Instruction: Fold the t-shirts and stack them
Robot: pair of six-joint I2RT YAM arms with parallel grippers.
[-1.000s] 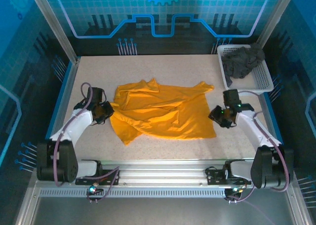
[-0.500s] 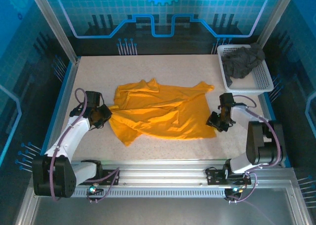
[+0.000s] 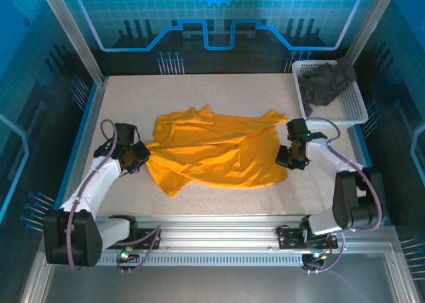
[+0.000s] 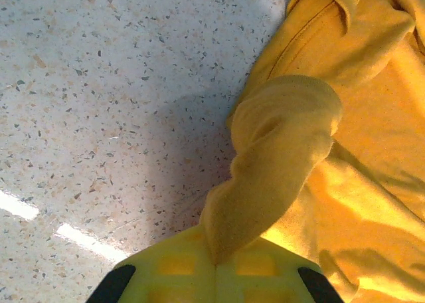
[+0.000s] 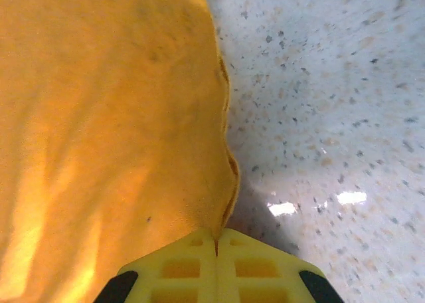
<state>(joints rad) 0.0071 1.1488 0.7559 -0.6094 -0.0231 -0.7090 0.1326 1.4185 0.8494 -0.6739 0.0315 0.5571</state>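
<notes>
The orange-yellow t-shirt (image 3: pixel 216 147) is spread, rumpled, at the middle of the table (image 3: pixel 219 94). Its left edge is pinched by the left gripper (image 4: pixel 216 263), and its right edge by the right gripper (image 5: pixel 216 240). The charcoal t-shirt (image 3: pixel 325 84) is heaped in the white basket (image 3: pixel 355 110) at the far right.

Rumpled orange t-shirt (image 3: pixel 219 150), crumpled grey t-shirt (image 3: pixel 324 84)

An orange shirt (image 3: pixel 216 150) lies crumpled in the middle of the speckled worktop (image 3: pixel 219 94). The left pincer (image 3: pixel 139 157) touches its left edge. The right pincer (image 3: pixel 283 159) touches its right edge, near the bottom corner. A grey shirt (image 3: pixel 325 84) sits bunched up in a white basket (image 3: pixel 352 107) at the far right corner, well apart from the orange one.
</notes>
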